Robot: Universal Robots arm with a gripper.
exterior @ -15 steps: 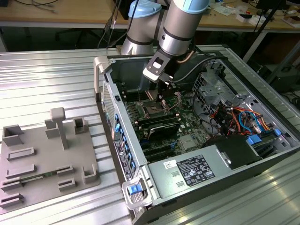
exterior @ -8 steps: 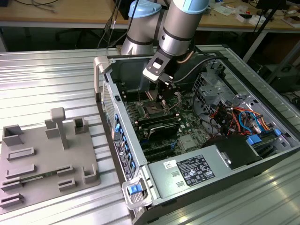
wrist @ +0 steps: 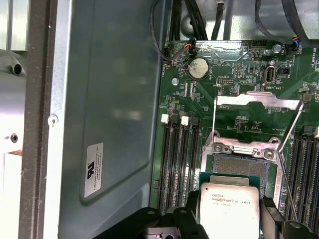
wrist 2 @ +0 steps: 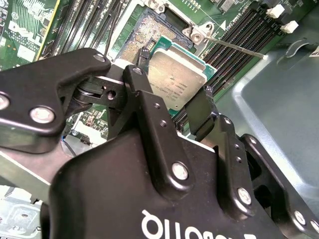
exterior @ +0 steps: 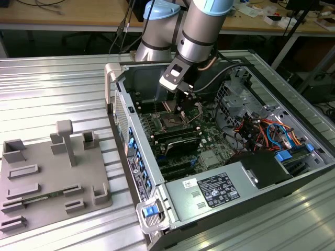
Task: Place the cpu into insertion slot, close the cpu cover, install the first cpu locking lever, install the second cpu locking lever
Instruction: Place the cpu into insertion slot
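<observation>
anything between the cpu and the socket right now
Nothing visible does. The gripper holds the cpu near the insertion slot, whose contact field lies bare; the cpu cover is swung open, off the slot.

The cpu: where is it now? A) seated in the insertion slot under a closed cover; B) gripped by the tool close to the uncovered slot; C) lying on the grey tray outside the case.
B: the second wrist view shows the tool clamping the cpu; the first wrist view shows the insertion slot bare, the cpu cover raised.
</observation>
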